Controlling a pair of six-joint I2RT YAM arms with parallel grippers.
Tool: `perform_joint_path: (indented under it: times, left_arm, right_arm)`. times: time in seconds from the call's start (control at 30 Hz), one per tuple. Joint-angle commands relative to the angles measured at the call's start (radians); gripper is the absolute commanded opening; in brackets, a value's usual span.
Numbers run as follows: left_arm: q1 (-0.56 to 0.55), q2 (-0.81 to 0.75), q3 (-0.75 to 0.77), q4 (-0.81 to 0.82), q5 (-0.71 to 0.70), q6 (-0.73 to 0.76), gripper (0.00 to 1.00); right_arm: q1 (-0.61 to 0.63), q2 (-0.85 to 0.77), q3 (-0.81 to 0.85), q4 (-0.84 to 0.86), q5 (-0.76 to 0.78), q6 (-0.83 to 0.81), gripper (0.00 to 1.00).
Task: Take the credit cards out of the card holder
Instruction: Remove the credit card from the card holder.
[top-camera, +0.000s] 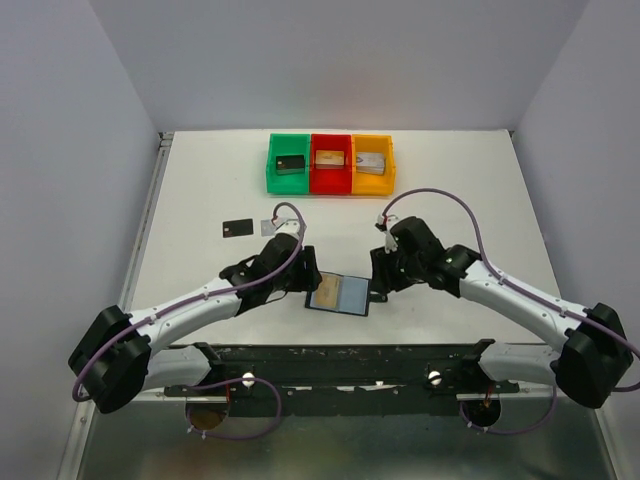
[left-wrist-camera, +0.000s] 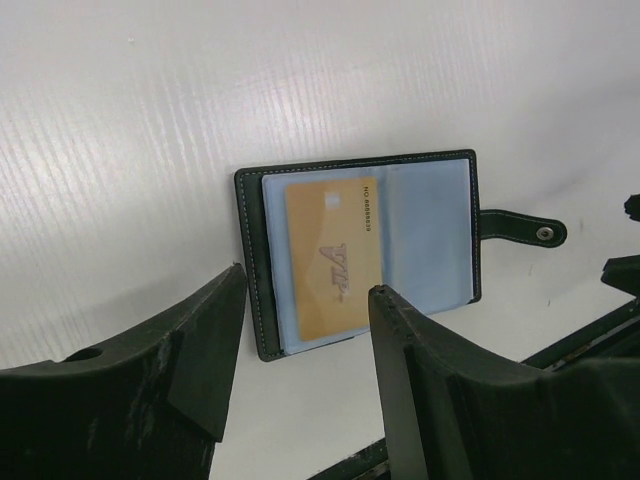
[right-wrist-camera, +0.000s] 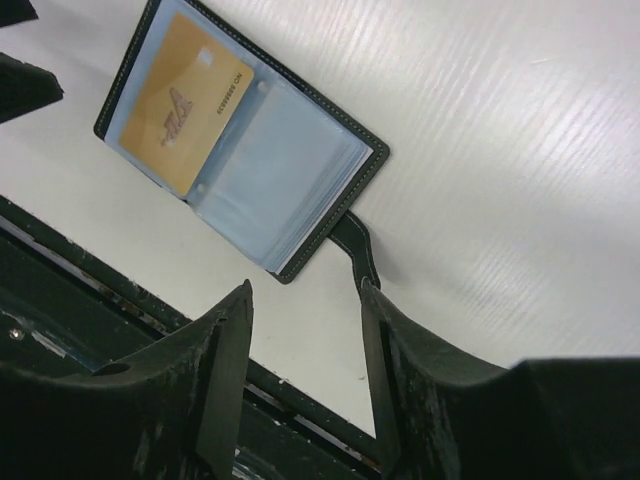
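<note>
The card holder (top-camera: 338, 295) lay open flat on the counter (top-camera: 200, 180) between the two arms, one tan-gold credit card (left-wrist-camera: 333, 255) tucked in its left clear sleeve. Thin, stiff and probably slick, the card looked best pinched by its edge while the light holder was pinned. The left hand (left-wrist-camera: 305, 285) and right hand (right-wrist-camera: 306, 290) hovered low on either side of it, both released and empty.

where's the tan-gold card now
Top view, centre: the tan-gold flat card sits in the left sleeve of the open black bifold wallet, between the left hand and right hand.
</note>
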Motion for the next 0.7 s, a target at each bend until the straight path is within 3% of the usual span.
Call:
perform_joint_path:
  times: [0.0,0.1,0.2,0.33,0.47,0.67]
  left_arm:
    - [0.027,-0.022,-0.008,0.051,0.059,0.011,0.63]
    - [0.058,-0.031,-0.025,0.098,0.105,0.006,0.61]
    - [0.078,-0.028,-0.054,0.175,0.185,-0.008,0.55]
    - [0.090,0.030,-0.043,0.215,0.199,-0.005,0.32]
    - [0.096,0.090,-0.033,0.194,0.176,-0.018,0.21]
    - [0.098,0.122,-0.060,0.181,0.121,-0.048,0.18]
  right_arm:
    - [-0.006,-0.040,0.108,-0.135,0.108,-0.019,0.56]
    - [-0.004,-0.075,0.132,-0.122,0.074,-0.005,0.52]
    - [-0.003,-0.098,0.084,0.040,-0.091,0.073,0.40]
    - [-0.003,-0.028,-0.021,0.296,-0.242,0.266,0.26]
    - [-0.003,0.090,-0.081,0.469,-0.303,0.375,0.28]
    - [-0.004,0.227,-0.073,0.533,-0.314,0.414,0.41]
